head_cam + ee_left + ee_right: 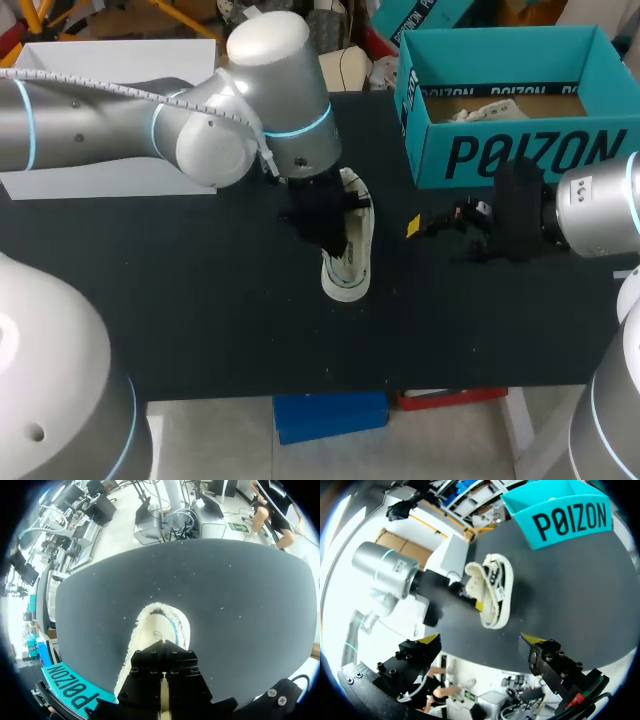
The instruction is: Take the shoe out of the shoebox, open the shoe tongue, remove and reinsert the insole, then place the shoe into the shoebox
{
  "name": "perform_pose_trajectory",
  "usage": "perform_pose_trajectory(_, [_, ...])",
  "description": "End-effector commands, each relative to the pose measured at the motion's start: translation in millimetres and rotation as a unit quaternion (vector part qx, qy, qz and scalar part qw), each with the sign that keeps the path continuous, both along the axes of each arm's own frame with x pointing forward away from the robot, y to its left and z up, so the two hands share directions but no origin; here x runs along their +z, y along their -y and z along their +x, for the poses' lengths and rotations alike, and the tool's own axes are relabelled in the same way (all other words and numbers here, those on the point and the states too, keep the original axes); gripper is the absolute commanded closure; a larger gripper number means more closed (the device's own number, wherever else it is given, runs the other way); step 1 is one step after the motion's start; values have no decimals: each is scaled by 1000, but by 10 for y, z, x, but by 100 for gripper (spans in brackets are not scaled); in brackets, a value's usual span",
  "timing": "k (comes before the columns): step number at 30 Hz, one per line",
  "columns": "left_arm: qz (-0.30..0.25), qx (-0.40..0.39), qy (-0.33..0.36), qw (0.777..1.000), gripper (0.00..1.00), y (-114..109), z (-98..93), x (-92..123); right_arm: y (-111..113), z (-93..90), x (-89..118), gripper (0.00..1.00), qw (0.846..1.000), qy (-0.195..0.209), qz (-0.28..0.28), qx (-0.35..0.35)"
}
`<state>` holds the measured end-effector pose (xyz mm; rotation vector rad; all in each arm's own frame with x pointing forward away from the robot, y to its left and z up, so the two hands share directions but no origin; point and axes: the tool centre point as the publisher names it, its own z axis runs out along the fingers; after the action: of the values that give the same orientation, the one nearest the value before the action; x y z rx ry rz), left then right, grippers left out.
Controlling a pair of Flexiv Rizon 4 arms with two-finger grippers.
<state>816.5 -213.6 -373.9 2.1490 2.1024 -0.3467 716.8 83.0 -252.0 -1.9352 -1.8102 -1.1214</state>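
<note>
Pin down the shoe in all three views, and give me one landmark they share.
Head view: shoe mid-picture on the black table, under the left gripper.
Left wrist view: shoe just ahead of the left gripper.
Right wrist view: shoe well ahead of the right gripper.
Shared landmark: the teal shoebox, visible in all three.

Black table (200, 300): shoe (352, 258), teal shoebox (505, 155)
</note>
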Motion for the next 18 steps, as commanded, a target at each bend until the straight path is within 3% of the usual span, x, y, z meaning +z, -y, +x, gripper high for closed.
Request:
perform_pose_trajectory(1, [24, -2, -2, 1000, 100, 68, 25, -80, -7, 1, 4, 0, 1000, 0, -1, -1])
perform_pose_trajectory(18, [74, -8, -27, 997, 100, 86, -35, -470, -7, 1, 4, 0, 1000, 0, -1, -1])
